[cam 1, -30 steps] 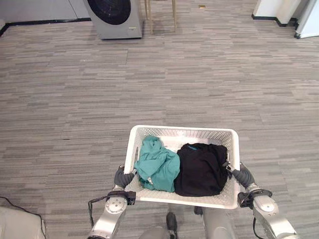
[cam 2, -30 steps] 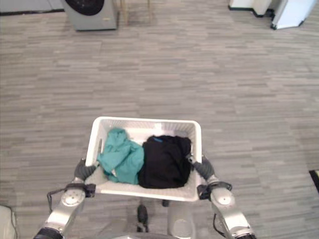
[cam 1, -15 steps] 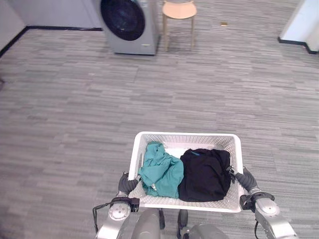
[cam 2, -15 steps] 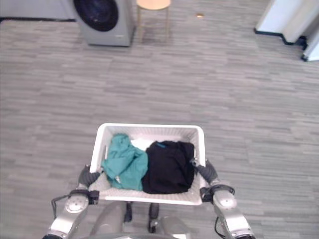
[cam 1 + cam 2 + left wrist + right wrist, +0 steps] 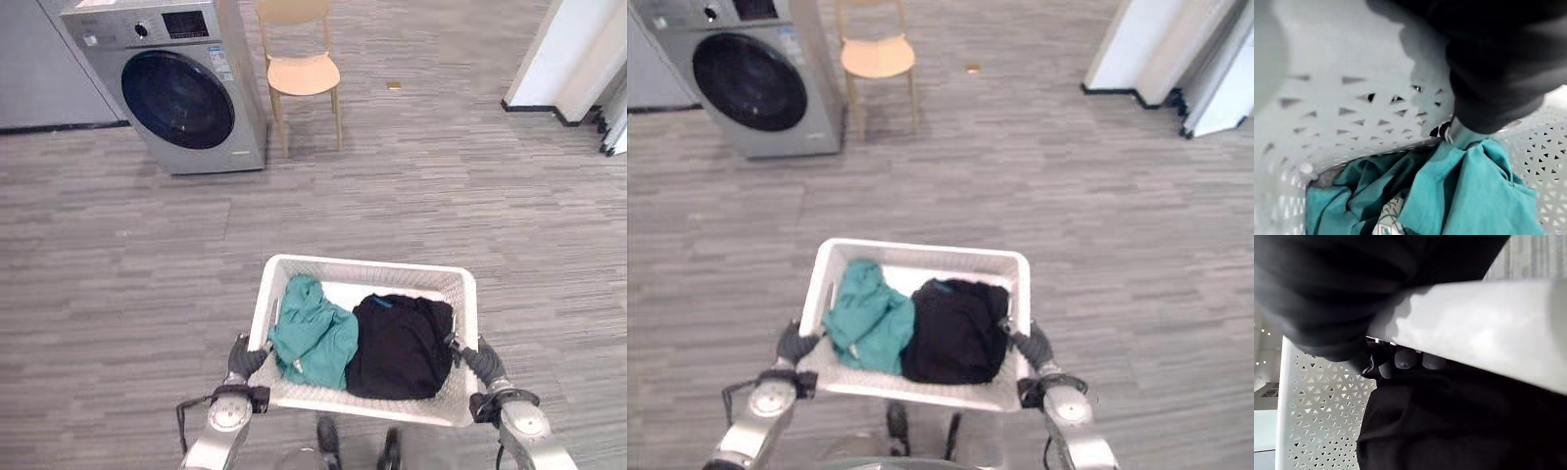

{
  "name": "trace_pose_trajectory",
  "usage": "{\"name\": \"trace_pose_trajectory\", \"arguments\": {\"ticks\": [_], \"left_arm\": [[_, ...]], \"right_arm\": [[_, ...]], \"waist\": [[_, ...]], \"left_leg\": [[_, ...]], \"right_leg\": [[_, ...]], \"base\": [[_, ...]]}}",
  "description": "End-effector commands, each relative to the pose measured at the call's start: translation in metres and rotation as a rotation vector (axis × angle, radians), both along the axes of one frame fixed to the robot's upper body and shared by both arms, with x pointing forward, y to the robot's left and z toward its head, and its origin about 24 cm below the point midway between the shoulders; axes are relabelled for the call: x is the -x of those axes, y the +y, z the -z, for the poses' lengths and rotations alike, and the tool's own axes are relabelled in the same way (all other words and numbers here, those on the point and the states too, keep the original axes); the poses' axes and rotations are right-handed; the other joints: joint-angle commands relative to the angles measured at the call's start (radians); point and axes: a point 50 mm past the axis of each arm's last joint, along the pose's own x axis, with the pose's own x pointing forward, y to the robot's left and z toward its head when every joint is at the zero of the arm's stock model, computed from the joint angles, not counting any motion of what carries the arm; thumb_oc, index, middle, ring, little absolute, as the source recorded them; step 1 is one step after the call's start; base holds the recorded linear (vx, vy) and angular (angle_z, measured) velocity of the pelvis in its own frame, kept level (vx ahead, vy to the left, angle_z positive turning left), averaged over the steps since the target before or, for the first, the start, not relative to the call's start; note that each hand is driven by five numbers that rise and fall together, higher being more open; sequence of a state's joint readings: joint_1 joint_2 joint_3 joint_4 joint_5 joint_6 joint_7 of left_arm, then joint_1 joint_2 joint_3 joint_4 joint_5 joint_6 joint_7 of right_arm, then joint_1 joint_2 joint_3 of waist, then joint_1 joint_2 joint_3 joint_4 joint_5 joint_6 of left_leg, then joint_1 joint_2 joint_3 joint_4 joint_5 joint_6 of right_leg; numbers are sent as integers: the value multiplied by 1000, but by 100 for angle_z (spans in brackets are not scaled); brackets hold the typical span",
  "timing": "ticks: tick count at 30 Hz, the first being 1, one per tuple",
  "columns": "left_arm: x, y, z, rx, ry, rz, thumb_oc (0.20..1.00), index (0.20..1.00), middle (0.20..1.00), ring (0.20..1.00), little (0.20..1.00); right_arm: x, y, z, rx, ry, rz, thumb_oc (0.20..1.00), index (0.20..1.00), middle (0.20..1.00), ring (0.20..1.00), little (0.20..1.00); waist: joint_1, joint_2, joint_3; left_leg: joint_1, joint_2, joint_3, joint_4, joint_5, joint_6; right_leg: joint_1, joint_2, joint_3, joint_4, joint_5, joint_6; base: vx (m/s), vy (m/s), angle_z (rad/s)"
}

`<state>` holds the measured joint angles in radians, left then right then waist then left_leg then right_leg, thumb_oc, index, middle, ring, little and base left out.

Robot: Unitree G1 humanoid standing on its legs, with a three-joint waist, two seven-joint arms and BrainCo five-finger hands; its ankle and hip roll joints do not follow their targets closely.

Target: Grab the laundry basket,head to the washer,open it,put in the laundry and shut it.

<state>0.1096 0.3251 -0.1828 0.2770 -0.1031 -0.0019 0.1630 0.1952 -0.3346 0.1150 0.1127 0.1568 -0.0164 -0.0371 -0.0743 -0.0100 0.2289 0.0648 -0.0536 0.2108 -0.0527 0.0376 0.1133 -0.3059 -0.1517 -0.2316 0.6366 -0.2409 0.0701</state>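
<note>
The white laundry basket (image 5: 364, 276), with a teal garment (image 5: 312, 333) beside a black garment (image 5: 400, 345), is gripped at its left rim by the left hand (image 5: 242, 357) and at its right rim by the right hand (image 5: 477, 357). The washer (image 5: 174, 86) is seen ahead to the left.

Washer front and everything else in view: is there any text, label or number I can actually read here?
None is readable.
Washer: a dark display panel and a light sticker beside the door, both too small to read.
Laundry basket, teal garment, black garment, chair: no print visible.
</note>
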Motion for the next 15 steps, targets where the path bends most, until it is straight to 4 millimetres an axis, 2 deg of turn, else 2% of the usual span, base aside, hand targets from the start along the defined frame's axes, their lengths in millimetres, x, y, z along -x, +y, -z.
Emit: {"name": "trace_pose_trajectory", "arguments": {"ticks": [1, 2, 3, 4, 5, 7, 8, 9, 10, 11, 12, 13, 14, 15], "left_arm": [[2, 16, -24, -10, -137, 10, 200, 200, 200, 200, 200], [0, 15, -26, -5, -144, 10, 200, 200, 200, 200, 200], [-1, 16, -26, -8, -146, 7, 200, 200, 200, 200, 200], [-1, 16, -26, -8, -146, 7, 200, 200, 200, 200, 200], [-3, 17, -26, -13, -150, -3, 200, 200, 200, 200, 200], [-2, 16, -25, -21, -146, 7, 200, 200, 200, 200, 200], [-3, 11, -24, -16, -143, 31, 200, 200, 200, 200, 200], [-3, 11, -24, -16, -143, 31, 200, 200, 200, 200, 200], [-4, 8, -22, -16, -143, 39, 200, 200, 200, 200, 200], [-4, 5, -22, -10, -138, 54, 200, 200, 200, 200, 200], [-5, 2, -21, 21, -141, 44, 200, 200, 200, 200, 200], [-5, 1, -22, 23, -140, 47, 200, 200, 200, 200, 200], [-5, 0, -22, 29, -142, 50, 200, 200, 200, 200, 200], [-7, 0, -23, 36, -143, 50, 200, 200, 200, 200, 200]], "right_arm": [[-14, -30, -25, 23, -139, 92, 200, 200, 200, 200, 200], [-12, -33, -24, 17, -129, 108, 200, 200, 200, 200, 200], [-12, -33, -23, 20, -126, 110, 200, 200, 200, 200, 200], [-12, -33, -23, 20, -125, 110, 200, 200, 200, 200, 200], [-12, -33, -22, 23, -124, 110, 200, 200, 200, 200, 200], [-8, -34, -20, 38, -104, 92, 200, 200, 200, 200, 200], [-4, -36, -19, 47, -100, 90, 200, 200, 200, 200, 200], [-4, -36, -19, 46, -101, 90, 200, 200, 200, 200, 200], [0, -36, -17, 32, -94, 101, 200, 200, 200, 200, 200], [1, -39, -16, 37, -85, 108, 200, 200, 200, 200, 200], [2, -42, -15, 52, -77, 107, 200, 200, 200, 200, 200], [2, -44, -15, 52, -70, 115, 200, 200, 200, 200, 200], [2, -45, -15, 55, -67, 118, 200, 200, 200, 200, 200], [1, -47, -16, 61, -69, 123, 200, 200, 200, 200, 200]], "waist": [[-12, -20, -30], [-34, -29, -21], [-37, -35, -22], [-39, -33, -21], [-41, -34, -17], [-51, -33, -17], [-60, -39, -21], [-61, -42, -22], [-65, -31, -33], [-68, -34, -38], [-61, -29, -35], [-56, -37, -32], [-53, -35, -32], [-42, -35, -25]], "left_leg": [[-27, 42, 47, 103, -127, -109], [31, 27, 15, 97, -171, -119], [44, 21, 9, 97, -181, -123], [45, 24, 8, 97, -184, -123], [71, 21, -1, 99, -207, -128], [122, 11, -30, 111, -249, -135], [152, -4, -61, 185, -303, -145], [148, -7, -62, 186, -301, -145], [170, 10, -65, 223, -289, -172], [134, 23, -70, 307, -261, -188], [71, 67, -64, 501, -157, -220], [35, 93, -44, 560, -117, -223], [2, 121, -14, 566, -115, -213], [-37, 132, 10, 547, -138, -199]], "right_leg": [[129, 10, -17, -350, 181, 85], [96, 24, -7, -517, 217, 99], [80, 21, -11, -561, 231, 107], [85, 24, -14, -567, 233, 107], [55, 17, -33, -608, 254, 117], [25, 12, -37, -613, 263, 122], [52, 18, 5, -591, 286, 117], [50, 14, 6, -592, 288, 117], [65, 19, 5, -568, 297, 107], [74, 11, 8, -555, 307, 98], [118, 16, -10, -548, 296, 65], [148, 17, -13, -557, 279, 52], [171, 24, -24, -566, 262, 40], [198, 28, -30, -571, 239, 34]], "base": [[917, -96, 76], [725, -128, 46], [523, -103, 38], [336, -71, 47], [386, -84, 60], [666, -146, 62], [561, -128, 46], [618, -180, 40], [341, -146, 99], [654, -314, 111], [500, -293, 88], [474, -278, 30], [306, -160, 5], [302, -114, 9]]}}
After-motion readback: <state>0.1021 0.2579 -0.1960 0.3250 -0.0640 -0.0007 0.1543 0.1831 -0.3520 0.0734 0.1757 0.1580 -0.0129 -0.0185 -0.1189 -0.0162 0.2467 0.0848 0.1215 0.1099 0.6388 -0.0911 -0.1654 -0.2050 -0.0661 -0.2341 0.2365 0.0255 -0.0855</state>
